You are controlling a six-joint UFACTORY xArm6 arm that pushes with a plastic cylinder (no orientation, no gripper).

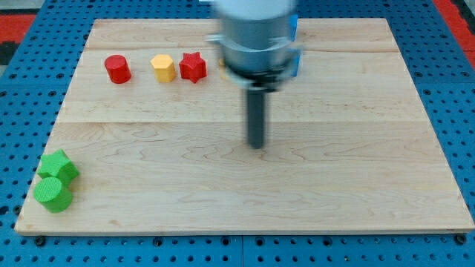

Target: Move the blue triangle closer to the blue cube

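- A wooden board (371, 193) lies on a blue pegboard, with the arm's rod hanging over its middle.
- My tip (257, 145) rests on bare wood, well apart from every block; it is a plain rod, so there is nothing to open or close.
- Two slivers of blue (295, 30) and (297, 63) peek out behind the arm's body near the view's top; which is the triangle and which the cube, I cannot tell.
- Red cylinder (117, 69), yellow hexagon (163, 68) and red star (193, 67) line the view's top left; two green blocks (56, 180) sit touching at bottom left.
- The push looks not yet begun; next, the tip likely needs to travel toward the view's top and get behind the triangle.

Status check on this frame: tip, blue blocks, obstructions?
My tip mid-board, touching no block. Blue blocks mostly hidden behind arm at view's top; shapes unclear. Nothing near tip.
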